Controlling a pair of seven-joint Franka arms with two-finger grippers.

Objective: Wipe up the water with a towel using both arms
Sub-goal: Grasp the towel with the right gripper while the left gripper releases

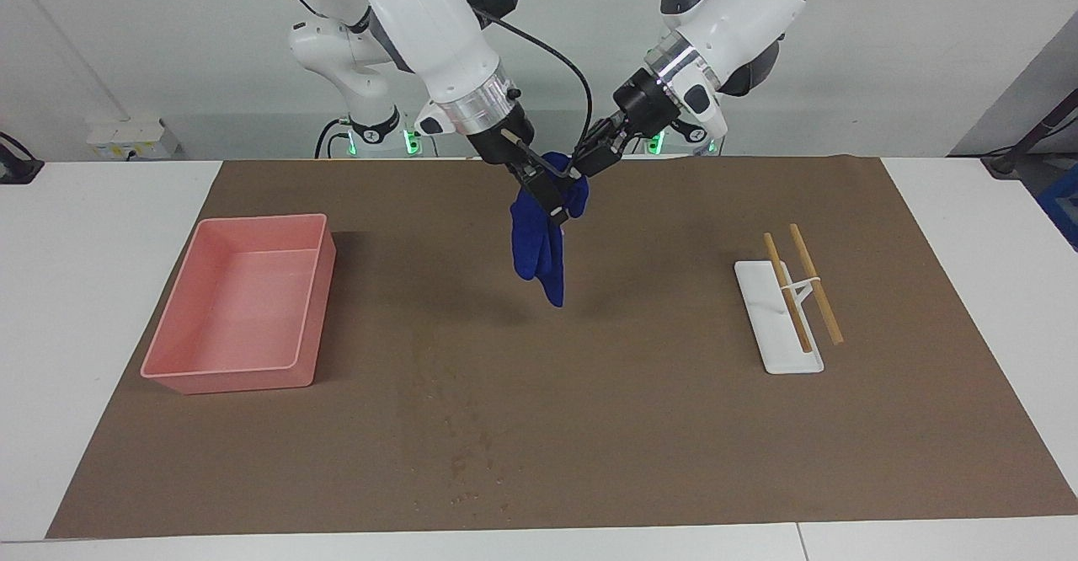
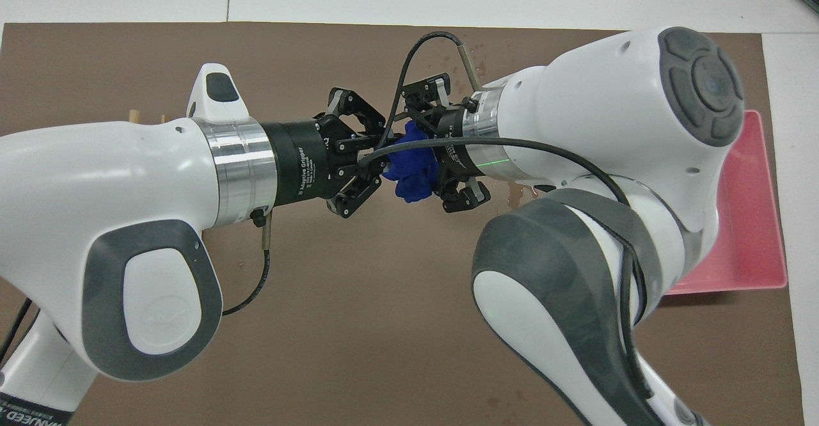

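- My left tool (image 1: 581,167) hangs above the middle of the brown mat (image 1: 674,426), its arm slanting down from the left arm's end of the counter (image 1: 968,232).
- Its fingertips are pinched together on the top of the towel (image 1: 539,245), with the outer links splayed to the sides.
- The towel hangs from that pinch in a rumpled blue bunch, its lowest tip clear of the mat.
- My right tool (image 1: 546,195) comes in from the right arm's end, its arm angled down toward the same spot, wrist tilted inward.
- Its fingers stand apart on either side of the towel's upper part; I cannot tell whether they touch the cloth.
- The two tools face each other almost nose to nose over the towel.
- The water (image 1: 472,460) is a faint scatter of specks on the mat, farther from the robots than the towel.
- The pink tray (image 1: 313,308) sits toward the right arm's end.
- The white rack (image 1: 771,325) with wooden sticks sits toward the left arm's end.
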